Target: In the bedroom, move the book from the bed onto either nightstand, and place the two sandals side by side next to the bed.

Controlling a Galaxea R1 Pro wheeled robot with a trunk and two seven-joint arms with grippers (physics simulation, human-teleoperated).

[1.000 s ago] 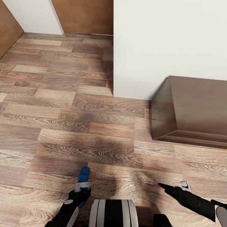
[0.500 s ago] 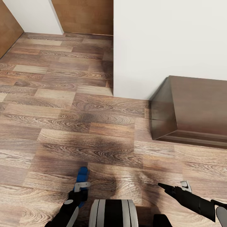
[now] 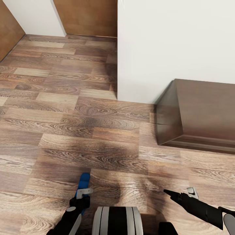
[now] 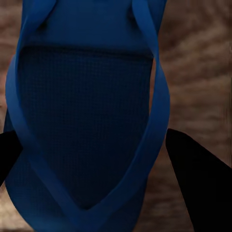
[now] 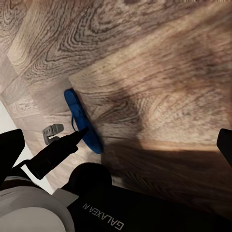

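One bright blue sandal (image 3: 85, 180) hangs low over the wood-plank floor at the bottom of the head view, with my left gripper (image 3: 83, 195) shut on it. In the left wrist view the sandal (image 4: 87, 111) and its thong straps sit between the two black fingers (image 4: 203, 183). The right wrist view shows the same sandal (image 5: 79, 118) from the side, held just above the floor. My right gripper (image 3: 179, 192) hovers open over the floor at the lower right, holding nothing. The book and the bed are out of view.
A white wall corner (image 3: 163, 49) juts out ahead. A low dark brown wooden cabinet (image 3: 202, 111) stands against it on the right. Wood-plank floor (image 3: 65, 107) stretches ahead and left toward a brown wall (image 3: 88, 16).
My left gripper and the sandal have shifted slightly left and back toward my body. The right arm and the view have stayed still.
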